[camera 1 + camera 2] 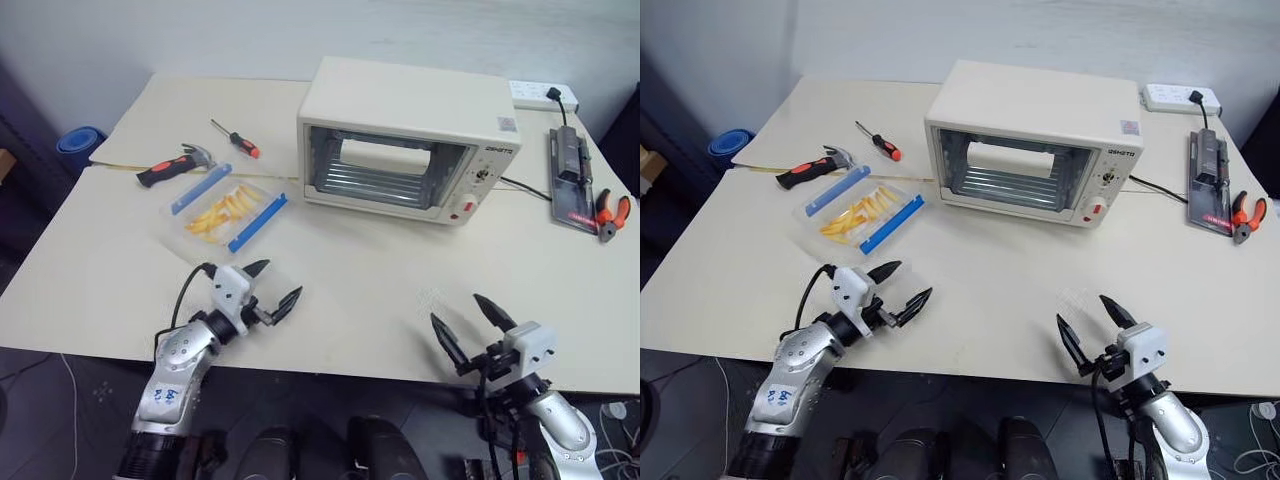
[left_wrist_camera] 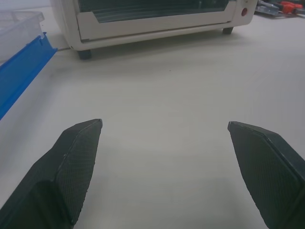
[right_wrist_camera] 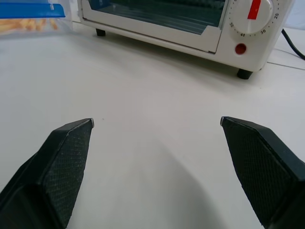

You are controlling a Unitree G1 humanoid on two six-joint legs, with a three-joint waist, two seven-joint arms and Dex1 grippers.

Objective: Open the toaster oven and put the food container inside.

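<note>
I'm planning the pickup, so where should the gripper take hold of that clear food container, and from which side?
Probably by one blue edge with the left gripper, a finger on either side of that edge. The food container lies flat on the table, left of the toaster oven, nearer that arm. Its long blue edges are straight and parallel, giving firmer faces than the clear lid.

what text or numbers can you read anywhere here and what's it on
"40", "30", "20": on the white timer dial with a red pointer of the cream-white boxy toaster oven.
Brand word on the oven's side panel above the knobs: too small to read.
Square sticker on the oven's top corner: too small to read.
Blue marks on the left arm's silver casing: too blurred to read.
</note>
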